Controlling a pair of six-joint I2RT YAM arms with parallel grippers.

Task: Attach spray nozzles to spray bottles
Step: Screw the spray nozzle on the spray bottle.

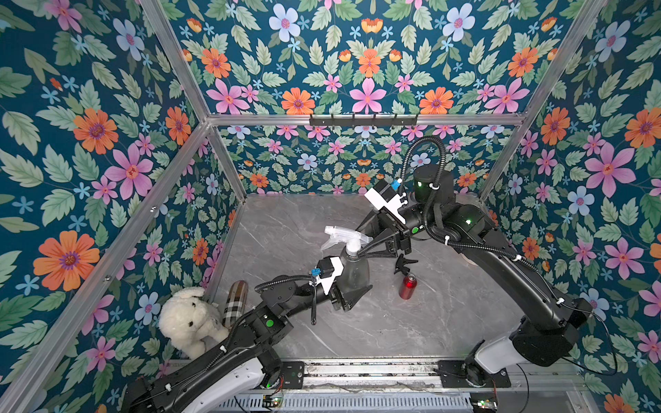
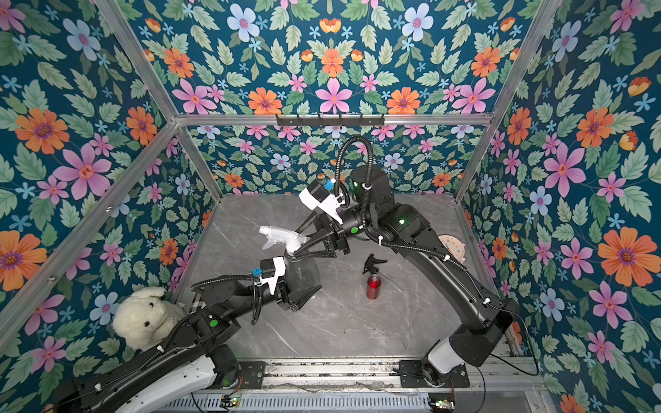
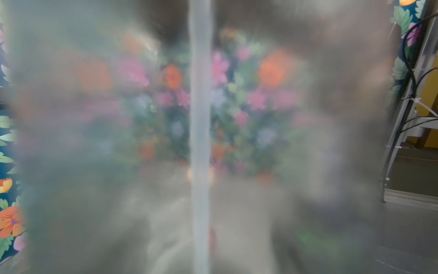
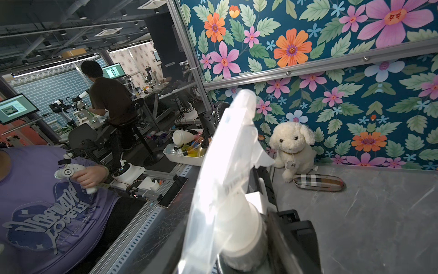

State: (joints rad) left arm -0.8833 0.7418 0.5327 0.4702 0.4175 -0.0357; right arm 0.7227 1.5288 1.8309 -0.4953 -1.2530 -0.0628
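Progress is at the first pairing, by my reading. At the far left a dog (image 1: 189, 318) and a plaid case (image 1: 234, 300) sit against the wall and have no part in the job. Next, the left gripper (image 1: 352, 286) holds the grey bottle (image 1: 354, 273) by its belly, upright, near the middle of the bench (image 1: 393, 332). In the left wrist view the bottle fills the picture and the dip tube (image 3: 200, 142) runs straight down inside it, so the clear nozzle (image 1: 345, 236) is already in. Its white collar (image 4: 244, 225) sits on the neck. The right gripper (image 1: 358, 251) has its jaws drawn narrow about that collar; whether they pinch it yet I cannot tell, nor whether the thread is tight. I judge the step in hand to be screwing the collar home.

To the right, the black nozzle (image 1: 404, 262) lies loose on the bench, just behind the red bottle (image 1: 407, 286), which stands upright with its mouth bare. That pair is not yet started. No second grey bottle or clear nozzle shows in any view.
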